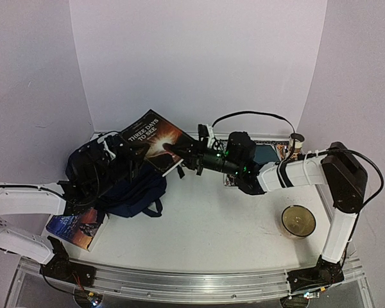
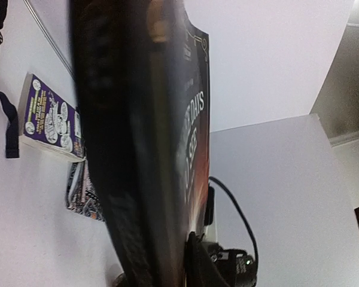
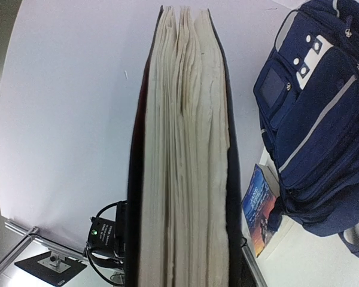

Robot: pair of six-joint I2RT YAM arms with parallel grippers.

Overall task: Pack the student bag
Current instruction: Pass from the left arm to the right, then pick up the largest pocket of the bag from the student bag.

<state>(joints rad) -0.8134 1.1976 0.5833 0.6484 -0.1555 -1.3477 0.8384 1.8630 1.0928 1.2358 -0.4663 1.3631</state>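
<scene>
Left of centre, soft navy fabric student bag slumps, long axis upper-left to lower-right; right gripper clamps glossy book; left gripper grip unclear.

White matte table. A plain white back panel stands at its far edge. The left wall and right wall angle in on either side and read slightly greyer (faint lilac cast over everything). An aluminium rail runs along the near edge. Light is even and diffuse, with soft shadows. The grey surface below the rail is possibly floor, too blurred to tell.
</scene>
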